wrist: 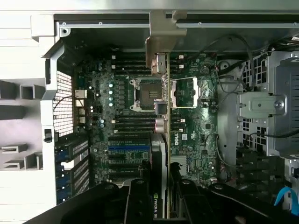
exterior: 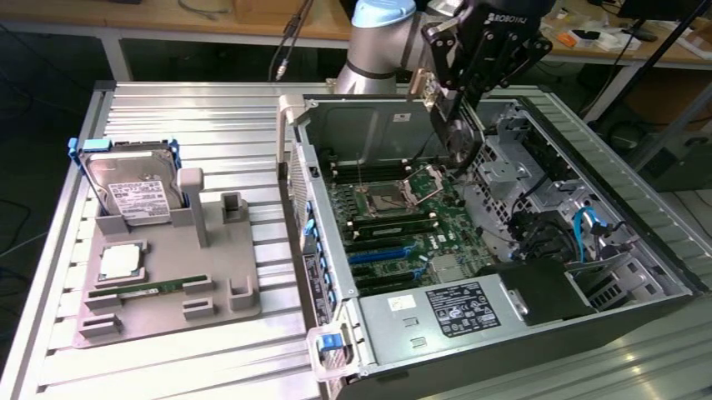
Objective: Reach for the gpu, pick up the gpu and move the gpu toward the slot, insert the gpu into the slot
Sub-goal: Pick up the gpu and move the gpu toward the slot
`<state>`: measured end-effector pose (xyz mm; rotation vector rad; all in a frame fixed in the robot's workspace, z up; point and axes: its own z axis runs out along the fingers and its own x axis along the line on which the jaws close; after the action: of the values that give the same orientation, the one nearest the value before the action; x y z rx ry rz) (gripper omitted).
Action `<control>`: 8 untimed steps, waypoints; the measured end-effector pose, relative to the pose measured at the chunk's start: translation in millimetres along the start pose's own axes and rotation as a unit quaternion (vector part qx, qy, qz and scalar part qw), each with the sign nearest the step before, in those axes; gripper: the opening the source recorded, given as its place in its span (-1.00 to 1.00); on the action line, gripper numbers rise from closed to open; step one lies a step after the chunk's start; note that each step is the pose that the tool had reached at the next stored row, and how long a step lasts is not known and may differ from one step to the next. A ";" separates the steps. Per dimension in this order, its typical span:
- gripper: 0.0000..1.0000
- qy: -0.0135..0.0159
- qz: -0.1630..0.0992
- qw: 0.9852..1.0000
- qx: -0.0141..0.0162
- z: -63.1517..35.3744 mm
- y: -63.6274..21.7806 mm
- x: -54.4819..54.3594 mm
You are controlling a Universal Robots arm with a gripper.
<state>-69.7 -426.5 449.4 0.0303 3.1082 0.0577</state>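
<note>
Ribbed metal table [exterior: 200, 117] carries an open computer case [exterior: 356, 133] and, at 9 o'clock from it in the exterior view, a gray fixture [exterior: 223, 292] with a hard drive [exterior: 133, 196] standing in it. At about 1 o'clock in that view the gripper [exterior: 458, 100] hangs over the case, its claw clamped on the gpu [exterior: 458, 146]. The card is held on edge above the motherboard [exterior: 439, 221], close to the processor socket [exterior: 392, 198]. The slot [exterior: 384, 252], a blue strip, lies on the board toward 7 o'clock from the card, apart from it. In the wrist view the black fingers [wrist: 138, 200] press the card from both sides, with its silvery bracket [wrist: 161, 42] at the far end.
</note>
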 end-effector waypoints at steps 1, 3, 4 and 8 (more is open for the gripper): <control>-0.47 0.000 0.000 1.000 0.000 0.1 0.1 -3.2; -0.47 0.000 0.001 1.000 0.000 0.4 0.2 -9.9; -0.47 0.000 0.002 1.000 0.000 0.4 0.2 -12.8; -0.47 0.000 0.003 1.000 0.000 0.8 0.4 -23.3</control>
<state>-46.3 -426.5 449.3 0.0406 3.1079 0.0578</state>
